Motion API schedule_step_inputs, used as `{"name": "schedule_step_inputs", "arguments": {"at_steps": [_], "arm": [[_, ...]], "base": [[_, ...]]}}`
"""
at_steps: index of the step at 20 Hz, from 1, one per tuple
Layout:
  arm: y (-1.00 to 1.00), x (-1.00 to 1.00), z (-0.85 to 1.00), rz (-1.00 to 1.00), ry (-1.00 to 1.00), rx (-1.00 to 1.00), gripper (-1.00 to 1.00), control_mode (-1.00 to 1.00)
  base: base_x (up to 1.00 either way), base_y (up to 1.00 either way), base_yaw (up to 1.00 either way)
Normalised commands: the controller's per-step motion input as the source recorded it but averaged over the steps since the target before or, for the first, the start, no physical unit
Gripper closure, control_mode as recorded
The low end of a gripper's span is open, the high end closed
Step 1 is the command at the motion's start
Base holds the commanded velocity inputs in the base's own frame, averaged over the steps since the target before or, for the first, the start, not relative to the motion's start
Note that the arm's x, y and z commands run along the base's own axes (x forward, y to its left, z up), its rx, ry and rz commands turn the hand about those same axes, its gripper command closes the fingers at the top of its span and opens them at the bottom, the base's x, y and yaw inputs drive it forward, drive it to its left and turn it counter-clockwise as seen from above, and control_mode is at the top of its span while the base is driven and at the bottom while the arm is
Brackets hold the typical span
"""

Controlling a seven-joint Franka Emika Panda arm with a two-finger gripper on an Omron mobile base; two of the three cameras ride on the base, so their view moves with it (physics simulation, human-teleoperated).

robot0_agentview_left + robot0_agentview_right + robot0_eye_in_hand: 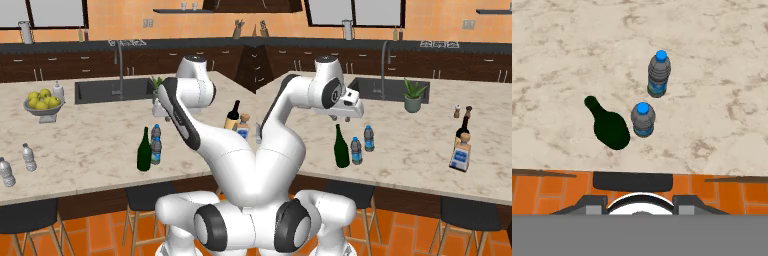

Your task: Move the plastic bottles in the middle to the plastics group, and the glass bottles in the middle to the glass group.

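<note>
The glass bottle (144,152) (341,147) (610,127), a tall dark green one, stands near the counter's front edge. Close on its right are the two blue-capped plastic bottles (156,150) (356,151) (643,119), one behind the other (156,131) (369,138) (659,74). My gripper (341,119) hangs above these three, pointing down, its fingers apart and holding nothing. The plastics group (29,157), two pale white-capped bottles, stands at the far left. At the right stands the glass group: a tan-labelled dark bottle (232,116) (462,127) and a squat blue-labelled one (243,126) (460,155).
A bowl of yellow-green fruit (44,104) sits at the back left. The sink (112,90) with its faucet lies behind the middle bottles. A potted plant (413,96) and small shakers (457,111) stand further right. Stools (30,215) stand under the front edge.
</note>
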Motion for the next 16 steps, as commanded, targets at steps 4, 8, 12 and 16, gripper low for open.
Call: {"name": "schedule_step_inputs", "arguments": {"at_steps": [4, 8, 12, 16], "arm": [[-0.05, -0.1, -0.13, 0.0, 0.0, -0.04, -1.0, -1.0], [0.01, -0.14, -0.41, 0.0, 0.05, -0.02, -1.0, -1.0], [0.54, -0.16, -0.22, -0.01, -0.05, 0.07, -1.0, -1.0], [0.68, 0.13, -0.23, 0.0, 0.0, 0.0, -1.0, -1.0]], "base": [[0.0, 0.0, 0.0], [0.0, 0.0, 0.0], [0.0, 0.0, 0.0], [0.0, 0.0, 0.0]]}}
